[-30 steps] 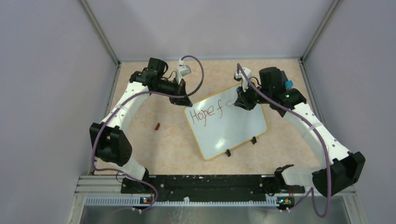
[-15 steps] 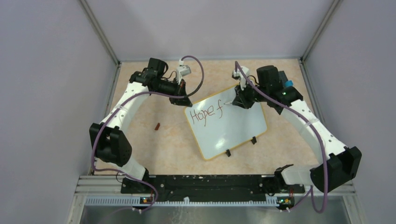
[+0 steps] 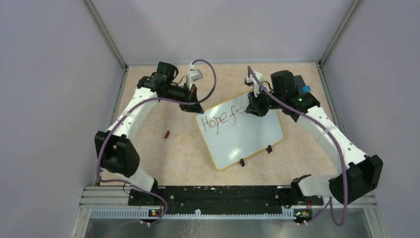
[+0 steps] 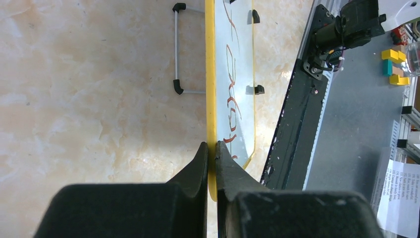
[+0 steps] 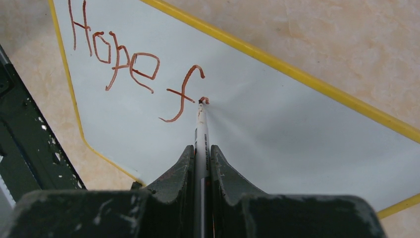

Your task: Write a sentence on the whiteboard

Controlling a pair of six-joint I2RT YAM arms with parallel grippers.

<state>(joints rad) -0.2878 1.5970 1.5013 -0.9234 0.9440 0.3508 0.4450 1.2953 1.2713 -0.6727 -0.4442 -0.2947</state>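
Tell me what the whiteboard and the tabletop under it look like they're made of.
The whiteboard: smooth glossy white panel, probably coated plastic or melamine, since it mirrors the marker faintly; its yellow rim looks plastic. The tabletop: beige marbled pattern with a dull sheen, likely laminate or vinyl rather than real stone.

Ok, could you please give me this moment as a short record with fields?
whiteboard: yellow-rimmed, on the tan table
writing: "Hope f", plus a small mark at the marker tip
left gripper: shut on the whiteboard's yellow edge
right gripper: shut on the marker, tip touching the whiteboard
nearby: small dark red piece left of the whiteboard
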